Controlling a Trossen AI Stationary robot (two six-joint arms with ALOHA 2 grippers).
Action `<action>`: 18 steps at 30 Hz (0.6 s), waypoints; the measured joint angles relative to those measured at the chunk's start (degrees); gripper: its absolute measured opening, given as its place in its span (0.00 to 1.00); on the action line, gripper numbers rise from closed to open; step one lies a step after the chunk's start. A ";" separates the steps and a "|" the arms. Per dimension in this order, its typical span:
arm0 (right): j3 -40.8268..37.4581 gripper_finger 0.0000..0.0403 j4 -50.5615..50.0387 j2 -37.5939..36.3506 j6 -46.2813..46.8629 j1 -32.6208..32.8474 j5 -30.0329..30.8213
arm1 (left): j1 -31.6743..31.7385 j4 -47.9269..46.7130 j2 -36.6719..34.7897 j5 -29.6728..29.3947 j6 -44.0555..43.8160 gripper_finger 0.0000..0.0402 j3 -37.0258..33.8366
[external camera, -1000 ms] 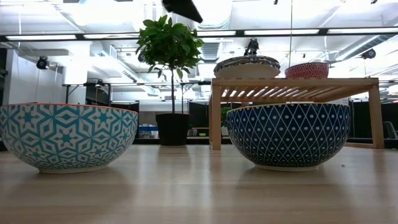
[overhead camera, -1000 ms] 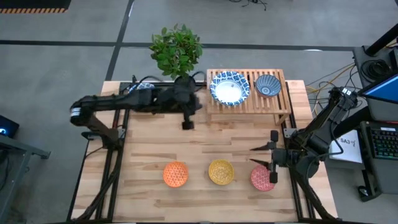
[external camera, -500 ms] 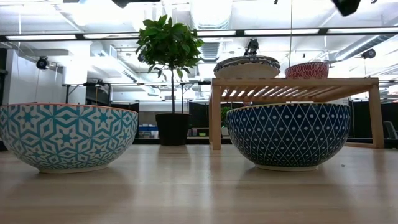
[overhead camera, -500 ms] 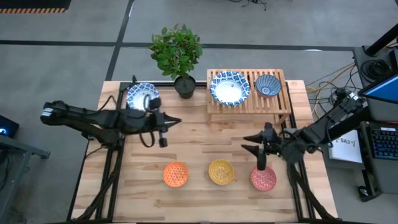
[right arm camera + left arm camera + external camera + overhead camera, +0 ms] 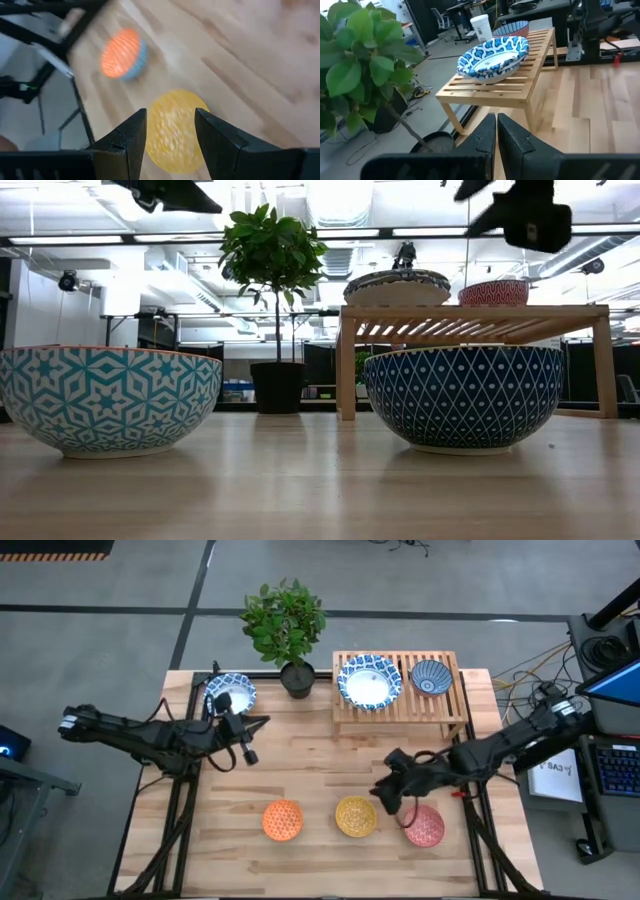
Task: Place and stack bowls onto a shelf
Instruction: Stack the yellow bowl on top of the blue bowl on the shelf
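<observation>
The right claw (image 5: 385, 798) hangs with its fingers spread and empty above the bench (image 5: 320, 755), over the yellow bowl (image 5: 355, 816) and beside the pink-red bowl (image 5: 425, 826); the orange bowl (image 5: 283, 820) sits further along the same row. The left claw (image 5: 247, 738) is pressed closed, holding nothing, near a blue-and-white bowl (image 5: 229, 693) by the plant (image 5: 285, 620). On the shelf (image 5: 400, 705) rest a wide patterned bowl (image 5: 368, 681) and a small dark blue bowl (image 5: 431, 676)
</observation>
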 joint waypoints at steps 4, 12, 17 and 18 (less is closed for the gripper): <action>6.46 0.38 -12.22 6.21 7.23 -0.91 -4.47 | 0.00 -0.07 -0.89 0.00 -0.94 0.00 -1.96; 17.82 0.38 -28.08 17.72 13.44 -3.49 -10.66 | -0.02 -0.33 -0.96 0.00 -2.52 0.00 -5.12; 20.10 0.38 -27.82 23.66 12.48 -5.17 -15.73 | -0.02 -0.97 -2.25 -0.84 -2.68 0.00 -5.02; 20.21 0.38 -27.20 24.74 11.95 -5.47 -16.75 | -0.02 -1.53 -2.49 -0.85 -2.94 0.00 -4.91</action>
